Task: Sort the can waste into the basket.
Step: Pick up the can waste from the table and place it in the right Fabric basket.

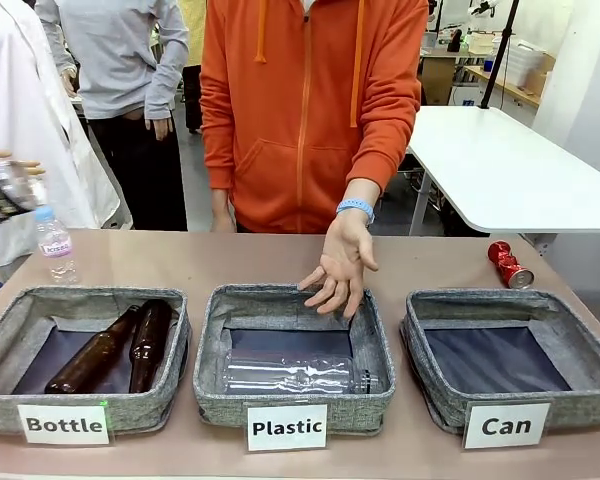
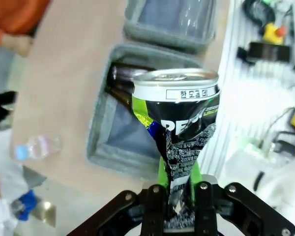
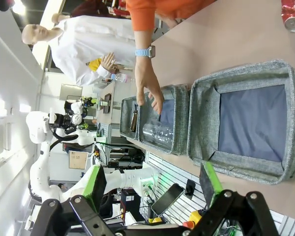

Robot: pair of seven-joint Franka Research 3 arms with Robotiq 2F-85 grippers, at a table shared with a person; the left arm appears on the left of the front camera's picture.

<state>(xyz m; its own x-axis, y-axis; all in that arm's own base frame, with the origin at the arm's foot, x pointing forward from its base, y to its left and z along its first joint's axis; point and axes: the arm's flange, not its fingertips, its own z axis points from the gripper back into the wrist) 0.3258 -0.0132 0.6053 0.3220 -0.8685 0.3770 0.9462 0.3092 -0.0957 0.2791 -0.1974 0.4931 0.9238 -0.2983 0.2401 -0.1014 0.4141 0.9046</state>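
Left claw (image 2: pixel 178 196): black jointed links are spreading toward 5 and 7 o'clock, silver screw heads are dotting them, and green pads are lining the fingers (image 2: pixel 153 211).
Right claw (image 3: pixel 152 184): black links are carrying round screw heads; green pads are edging both fingers.
Person (image 1: pixel 310 110): is wearing an orange zip hoodie with drawcords and long sleeves.
Wristband (image 1: pixel 356 208): light blue, is circling the wrist just below the cuff.
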